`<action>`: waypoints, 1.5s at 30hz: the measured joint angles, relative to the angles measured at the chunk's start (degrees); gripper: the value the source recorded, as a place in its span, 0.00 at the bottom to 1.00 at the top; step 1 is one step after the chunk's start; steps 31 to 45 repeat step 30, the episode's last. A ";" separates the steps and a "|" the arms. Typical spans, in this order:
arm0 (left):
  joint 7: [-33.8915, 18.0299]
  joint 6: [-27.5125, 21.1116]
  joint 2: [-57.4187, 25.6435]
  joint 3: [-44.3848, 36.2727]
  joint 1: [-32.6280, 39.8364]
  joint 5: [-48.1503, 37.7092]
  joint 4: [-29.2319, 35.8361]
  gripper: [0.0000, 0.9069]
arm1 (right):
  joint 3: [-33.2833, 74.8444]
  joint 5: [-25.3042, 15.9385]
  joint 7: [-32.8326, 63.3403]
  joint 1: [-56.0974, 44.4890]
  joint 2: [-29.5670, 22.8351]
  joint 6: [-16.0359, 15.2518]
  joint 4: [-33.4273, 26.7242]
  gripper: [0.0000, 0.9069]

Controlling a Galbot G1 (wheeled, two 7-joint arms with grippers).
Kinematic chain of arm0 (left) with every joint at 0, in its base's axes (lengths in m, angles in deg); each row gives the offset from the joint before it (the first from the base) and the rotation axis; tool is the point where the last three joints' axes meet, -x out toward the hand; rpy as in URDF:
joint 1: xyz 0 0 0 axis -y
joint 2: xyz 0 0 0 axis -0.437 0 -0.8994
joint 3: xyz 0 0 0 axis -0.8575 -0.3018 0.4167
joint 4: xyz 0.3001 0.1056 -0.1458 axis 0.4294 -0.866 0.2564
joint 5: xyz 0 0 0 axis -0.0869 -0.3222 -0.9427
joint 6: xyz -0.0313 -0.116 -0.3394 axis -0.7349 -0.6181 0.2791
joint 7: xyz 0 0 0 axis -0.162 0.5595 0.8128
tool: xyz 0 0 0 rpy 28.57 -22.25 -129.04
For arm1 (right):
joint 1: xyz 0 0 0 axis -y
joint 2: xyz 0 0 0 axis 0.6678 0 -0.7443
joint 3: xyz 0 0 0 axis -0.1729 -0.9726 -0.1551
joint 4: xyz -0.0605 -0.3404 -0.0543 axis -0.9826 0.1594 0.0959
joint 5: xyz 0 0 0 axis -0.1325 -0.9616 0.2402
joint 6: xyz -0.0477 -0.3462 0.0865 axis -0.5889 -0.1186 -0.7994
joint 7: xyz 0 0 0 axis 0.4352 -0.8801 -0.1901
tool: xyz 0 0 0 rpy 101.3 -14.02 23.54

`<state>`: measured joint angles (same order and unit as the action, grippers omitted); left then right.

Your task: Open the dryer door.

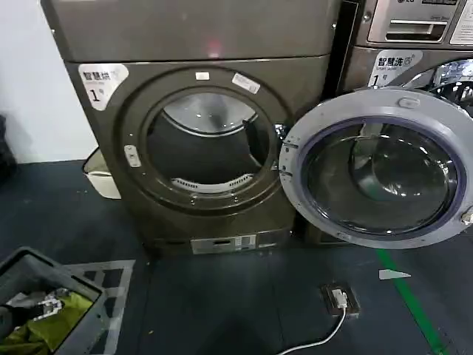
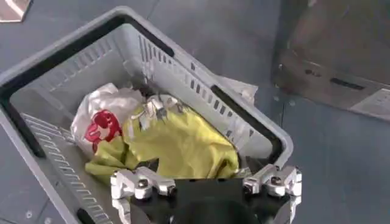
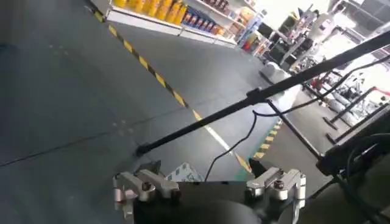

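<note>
Bronze-grey, the dryer (image 1: 199, 126) fills the head view, and the dryer door (image 1: 380, 168) stands swung wide open to the right of its drum opening (image 1: 203, 144), pale grey inner rim and dark glass facing out, hinged at the opening's right edge. Behind the open door sits a second machine (image 1: 414, 44) with a silver drawer panel. Left of the dryer and nearer, a grey basket (image 2: 183, 67) holds a yellow garment (image 2: 183, 143) and a white bag with red print (image 2: 100, 122). The left gripper (image 2: 206, 182) hovers above that basket, fingers spread apart and empty. The right gripper (image 3: 207, 185) hangs over bare dark floor (image 3: 73, 109), its fingers likewise apart, holding nothing.
</note>
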<state>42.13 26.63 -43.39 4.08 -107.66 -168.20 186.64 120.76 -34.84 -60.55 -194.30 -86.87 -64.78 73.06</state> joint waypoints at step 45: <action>-0.69 0.00 0.37 1.66 -2.79 -0.48 0.15 1.00 | -0.38 -0.72 -1.18 0.23 -0.31 0.79 -0.08 1.00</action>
